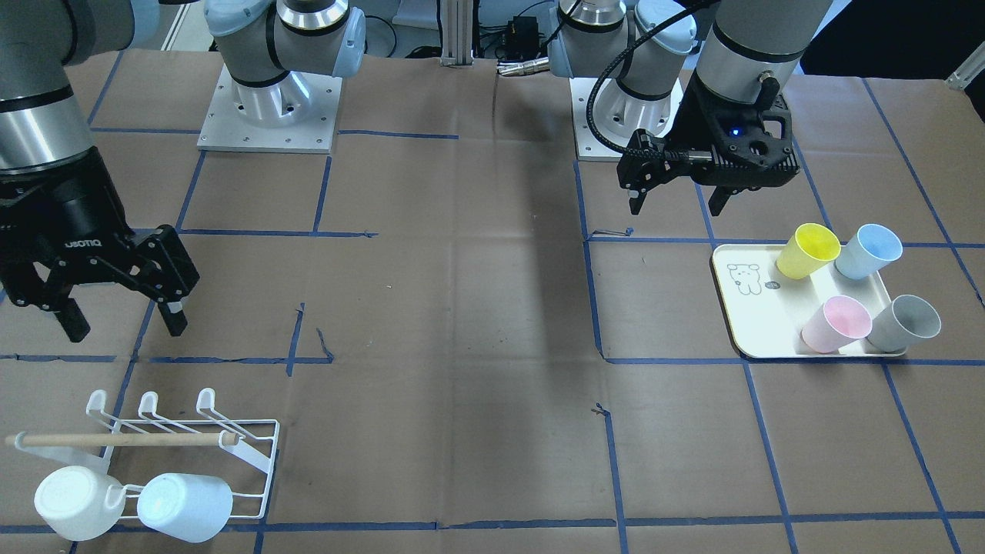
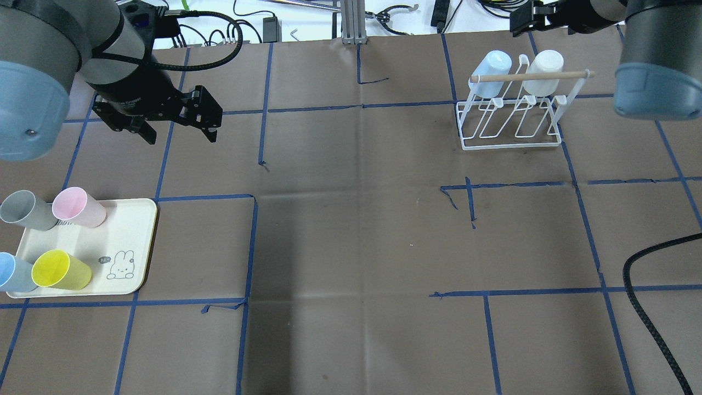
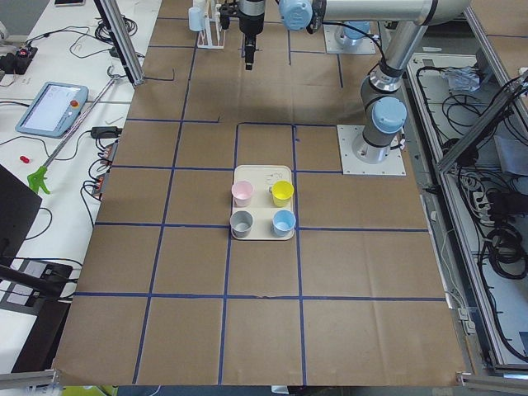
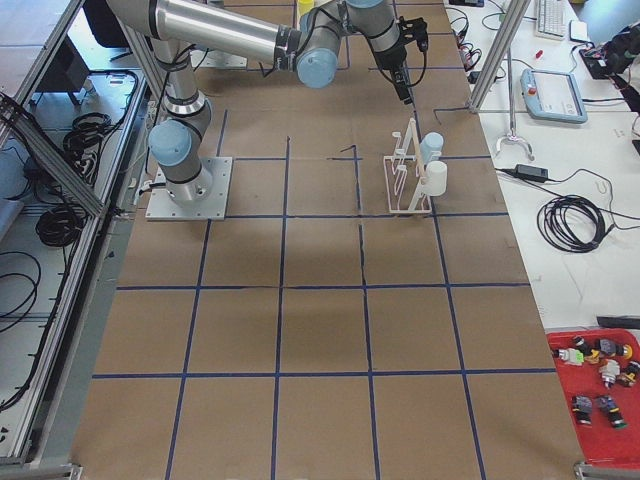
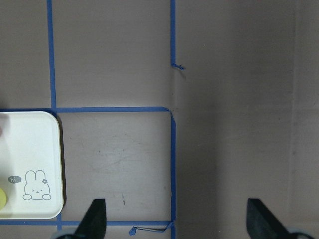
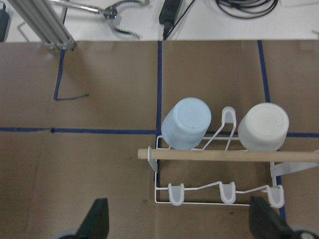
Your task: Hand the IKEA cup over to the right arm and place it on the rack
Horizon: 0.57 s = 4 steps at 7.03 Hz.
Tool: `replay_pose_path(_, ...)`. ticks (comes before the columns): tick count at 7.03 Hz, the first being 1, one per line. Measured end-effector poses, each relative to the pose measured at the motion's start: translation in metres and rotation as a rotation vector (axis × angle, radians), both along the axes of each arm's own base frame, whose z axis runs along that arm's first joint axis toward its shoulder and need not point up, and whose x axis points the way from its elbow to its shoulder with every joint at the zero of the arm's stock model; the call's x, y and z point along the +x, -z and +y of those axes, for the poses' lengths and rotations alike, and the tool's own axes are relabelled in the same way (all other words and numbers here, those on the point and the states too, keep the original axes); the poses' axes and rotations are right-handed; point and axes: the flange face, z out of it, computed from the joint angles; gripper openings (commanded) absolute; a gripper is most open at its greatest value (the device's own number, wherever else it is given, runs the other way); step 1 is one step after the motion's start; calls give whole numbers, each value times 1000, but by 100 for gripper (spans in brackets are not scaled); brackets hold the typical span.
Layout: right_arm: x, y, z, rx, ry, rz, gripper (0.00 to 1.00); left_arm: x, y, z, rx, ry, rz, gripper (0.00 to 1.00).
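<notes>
Left gripper [image 1: 677, 201]: hovering by the tray [image 2: 131, 230], fingers down, jaws wide, empty. Right gripper [image 1: 127, 323]: hovering near the rack [image 6: 219, 155], wide, empty. Plain tapered yellow cup [image 2: 60, 270], blue cup [image 2: 13, 272], pink cup [image 2: 79, 207], grey cup [image 2: 24, 210] upright on tray; pale-blue cup [image 2: 490, 67], white cup [image 2: 543, 65] inverted on rack.

Lit brightly and evenly from overhead, with only soft shadows. Dimmed by a broad grey band down the middle of the brown table [image 2: 307, 247], plainest in overhead and front-facing views. Touched by mild glare on a pale cup [image 1: 185, 504]. Blurred at the wrist views' bottom edges, around dark fingertips [image 5: 94, 221]. Sharp elsewhere.
</notes>
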Motion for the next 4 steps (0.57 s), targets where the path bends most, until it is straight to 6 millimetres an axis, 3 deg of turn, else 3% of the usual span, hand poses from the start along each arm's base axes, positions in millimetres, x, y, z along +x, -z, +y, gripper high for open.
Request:
replay_pose_path(2, 29, -2, 20, 198, 75, 18, 100, 0, 0, 0, 0, 0, 0, 99)
replay_pose_path(4, 74, 4, 44, 311, 29, 61, 100, 0, 0, 0, 1, 1, 0, 99)
